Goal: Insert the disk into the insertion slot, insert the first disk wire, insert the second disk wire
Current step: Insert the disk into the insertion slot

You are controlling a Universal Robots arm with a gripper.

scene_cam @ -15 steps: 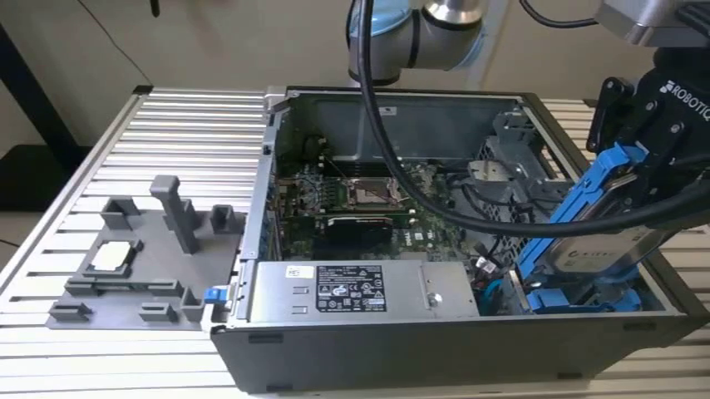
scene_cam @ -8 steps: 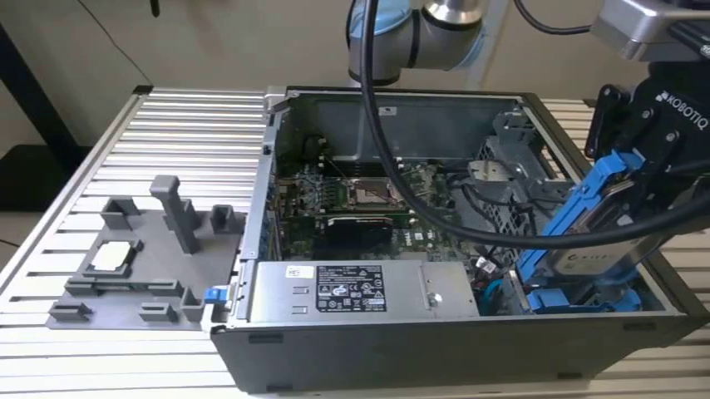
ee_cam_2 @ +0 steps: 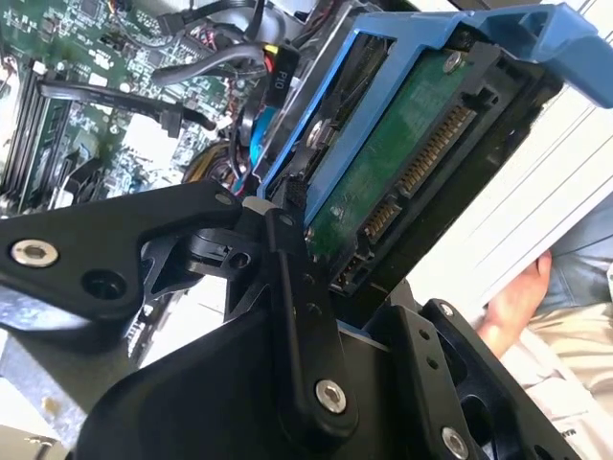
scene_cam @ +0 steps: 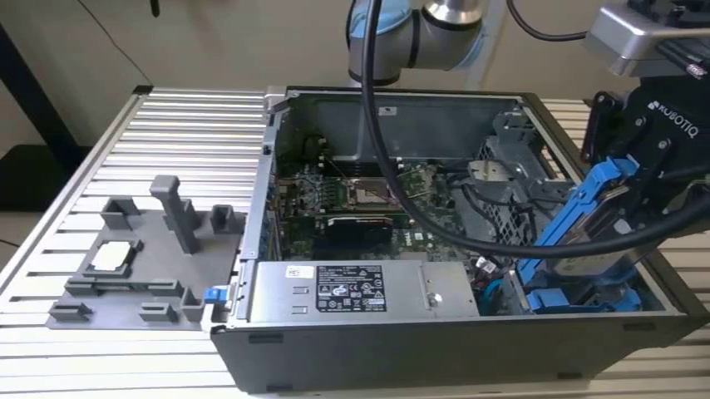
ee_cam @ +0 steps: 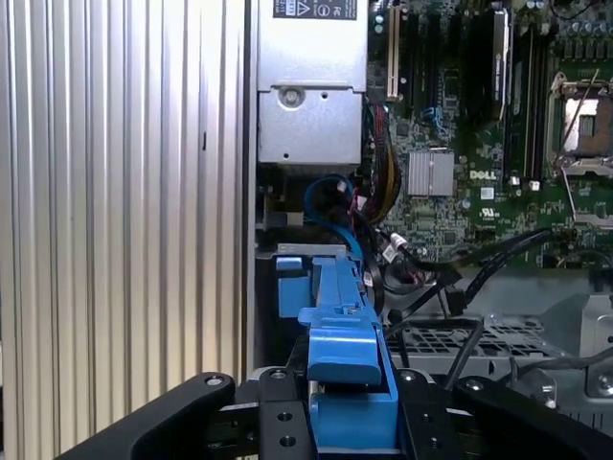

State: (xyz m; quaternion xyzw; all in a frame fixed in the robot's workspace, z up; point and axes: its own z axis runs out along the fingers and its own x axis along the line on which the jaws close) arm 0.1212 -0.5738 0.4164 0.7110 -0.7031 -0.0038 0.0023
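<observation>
Robotics lab or test workshop, shown by a ribbed aluminium bench (scene_cam: 166,125) carrying an open computer case (scene_cam: 444,357) and a grey moulded fixture (scene_cam: 122,295) with part holders, with a cabled industrial arm (scene_cam: 411,33) mounted behind.

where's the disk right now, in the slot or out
Out. The gripper grips the disk by its blue frame, tilted steeply above the open case, beside the cage, not seated in it.
</observation>
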